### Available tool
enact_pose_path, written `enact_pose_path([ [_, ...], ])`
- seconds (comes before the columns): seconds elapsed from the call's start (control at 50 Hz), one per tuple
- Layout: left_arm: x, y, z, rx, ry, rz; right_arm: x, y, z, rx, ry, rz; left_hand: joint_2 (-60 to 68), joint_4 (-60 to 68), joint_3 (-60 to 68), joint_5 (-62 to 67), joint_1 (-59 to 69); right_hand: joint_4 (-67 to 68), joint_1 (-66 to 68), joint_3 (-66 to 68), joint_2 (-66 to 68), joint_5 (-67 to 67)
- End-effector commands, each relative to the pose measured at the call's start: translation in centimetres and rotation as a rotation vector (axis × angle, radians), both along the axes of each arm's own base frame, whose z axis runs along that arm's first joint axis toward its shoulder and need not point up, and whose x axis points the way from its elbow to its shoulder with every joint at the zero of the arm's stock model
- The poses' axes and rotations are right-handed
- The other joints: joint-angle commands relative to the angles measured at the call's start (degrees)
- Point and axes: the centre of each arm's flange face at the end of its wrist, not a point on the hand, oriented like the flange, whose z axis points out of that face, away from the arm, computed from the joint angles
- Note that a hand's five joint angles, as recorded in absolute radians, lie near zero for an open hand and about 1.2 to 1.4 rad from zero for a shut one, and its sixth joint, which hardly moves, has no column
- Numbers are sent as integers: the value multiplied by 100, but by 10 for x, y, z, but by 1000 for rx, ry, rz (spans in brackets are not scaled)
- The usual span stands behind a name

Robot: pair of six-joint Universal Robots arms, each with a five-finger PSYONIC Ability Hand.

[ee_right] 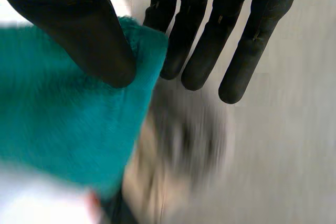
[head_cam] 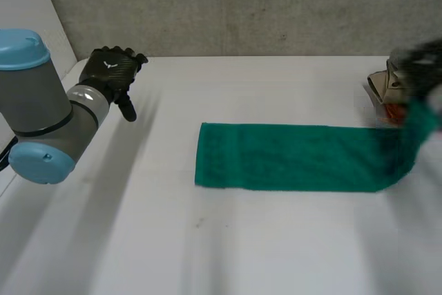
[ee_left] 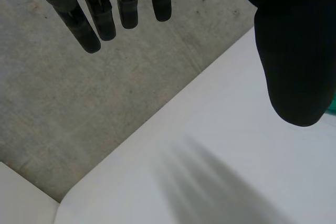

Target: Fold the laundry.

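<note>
Green towel lies across the bench, its 3 o'clock end lifted, pinched between thumb and fingers of the right robot hand. At 10 o'clock the left robot hand hovers, straight-fingered, empty. Soft, light, floppy: I'd grab corners.

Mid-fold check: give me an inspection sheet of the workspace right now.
Surface: white table, no spills seen.
Job's things: green towel, a long strip lying flat, its right end lifted.
Clutter: blurred tan object at the table's right edge; cannot tell what.
Hands: left hand open, above the table's far left, apart from the towel; right hand pinches the towel's raised end.
Cables: a black one at the left arm.
Surroundings: grey concrete wall behind the table.
</note>
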Motion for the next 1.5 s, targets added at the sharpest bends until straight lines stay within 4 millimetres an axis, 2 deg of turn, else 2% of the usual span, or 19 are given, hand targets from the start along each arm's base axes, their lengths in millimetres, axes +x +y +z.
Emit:
enact_pose_path([
  [0.02, 4, 5, 4, 7, 21, 7, 144, 75, -11, -103, -17, 526, -203, -151, -225, -292, -95, 1136, 1549, 1204, 1251, 1341],
  [0.06, 4, 8, 4, 12, 24, 6, 179, 109, -26, -101, -13, 680, -203, -151, -225, -292, -95, 1136, 1549, 1204, 1251, 1341],
  [0.14, 4, 10, 1, 17, 24, 1, 215, 150, -57, -87, 5, 849, -203, -151, -225, -292, -95, 1136, 1549, 1204, 1251, 1341],
  [0.26, 1, 10, -4, 26, 17, -12, 232, 166, -93, -39, 21, 897, -203, -151, -225, -292, -95, 1136, 1549, 1204, 1251, 1341],
  [0.28, 0, 11, -5, 28, 15, -15, 231, 163, -96, -28, 21, 872, -203, -151, -225, -292, -95, -1830, -1417, -1762, -1715, -1625],
  [0.32, -2, 12, -6, 31, 14, -21, 229, 157, -92, -29, 18, 828, -203, -151, -225, -292, -95, -5864, -5451, -5796, -5749, -5659],
  [0.42, -13, 21, -1, 19, 19, -55, 208, 140, -61, -7, -78, 697, -203, -151, -225, -292, -95, -5864, -5451, -5796, -5749, -5659],
  [0.56, -50, 47, 15, -20, 40, -164, 151, 119, -14, 213, -447, 495, -203, -151, -225, -292, -95, -5864, -5451, -5796, -5749, -5659],
  [0.7, -116, 93, 12, -31, 39, -347, 120, 118, -41, 479, -556, 310, -203, -151, -225, -292, -95, -5864, -5451, -5796, -5749, -5659],
  [0.78, -138, 99, 0, -14, 13, -372, 96, 112, -60, 535, -519, 186, -203, -151, -225, -292, -95, -5864, -5451, -5796, -5749, -5659],
  [0.9, -139, 97, -3, 34, -23, -306, 66, 96, -81, 558, -466, 90, -203, -151, -225, -292, -95, -5697, -5284, -5629, -5582, -5492],
  [0.94, -134, 98, -3, 59, -31, -280, 56, 90, -88, 563, -442, 57, -203, -151, -225, -292, -95, -4541, -4128, -4473, -4426, -4336],
  [1.06, -118, 91, 2, 88, -10, -247, 49, 79, -84, 499, -369, 22, -203, -151, -225, -292, -95, 1127, 1540, 1195, 1242, 1332],
  [1.12, -103, 84, 9, 81, 14, -221, 48, 72, -76, 423, -312, -6, -203, -151, -225, -292, -95, 1136, 1549, 1204, 1251, 1341],
  [1.22, -81, 74, 24, 47, 62, -196, 69, 75, -48, 281, -247, 60, -203, -151, -225, -292, -95, 1136, 1549, 1204, 1251, 1341],
  [1.3, -70, 70, 27, 36, 82, -186, 115, 100, -34, 209, -208, 244, -203, -151, -225, -292, -95, 1136, 1549, 1204, 1251, 1341],
  [1.38, -61, 67, 26, 39, 91, -163, 164, 131, -36, 179, -216, 500, -203, -151, -225, -292, -95, 1136, 1549, 1204, 1251, 1341],
  [1.44, -57, 67, 25, 50, 94, -157, 185, 149, -45, 194, -217, 621, -203, -151, -225, -292, -95, 1136, 1549, 1204, 1251, 1341],
  [1.5, -54, 68, 22, 67, 100, -152, 195, 163, -55, 247, -225, 652, -203, -151, -225, -292, -95, -4380, -3967, -4312, -4265, -4175],
])
